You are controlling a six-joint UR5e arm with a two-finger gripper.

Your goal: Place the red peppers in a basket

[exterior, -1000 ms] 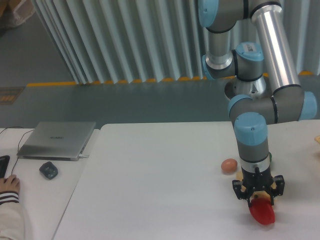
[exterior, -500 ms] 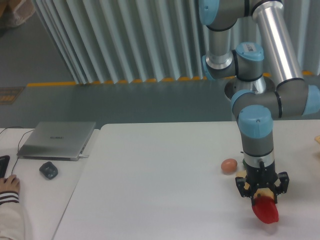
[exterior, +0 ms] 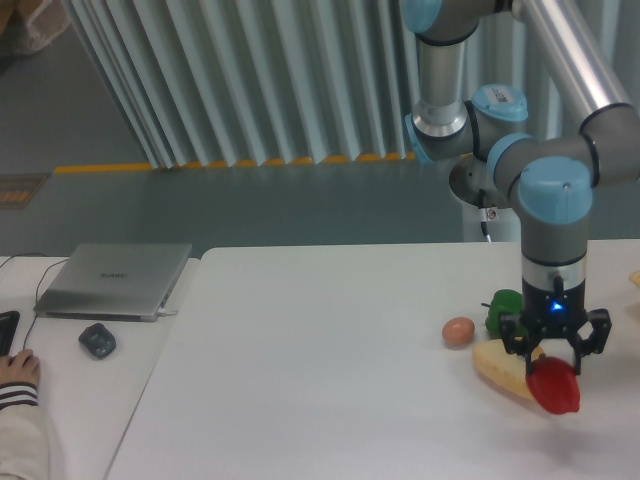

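At the far left edge a person's hand [exterior: 17, 368] rests on the white table [exterior: 320, 340], above a striped sleeve cuff. Just right of it lies a small dark rounded mouse [exterior: 97, 340], and behind that a closed silver laptop [exterior: 113, 280], flat and matte, with a thin cable trailing off its left corner. A wide bare stretch of smooth white tabletop follows.

Toward the right sits a small brown egg [exterior: 458, 331], matte and oval. Just beside it is the green bell pepper [exterior: 505, 309], glossy and lobed, partly hidden behind the arm's wrist. In front of it lies a pale yellow, oblong, bread-like item [exterior: 502, 368]; what it is cannot be told exactly.

The black two-finger gripper [exterior: 555, 352] hangs straight down from the grey and light-blue arm [exterior: 552, 200], a blue light glowing on its wrist. Its jaws are clenched on the top of the red bell pepper [exterior: 555, 387], glossy and rounded, which hangs lifted off the tabletop, overlapping the yellow item's right end in this view.
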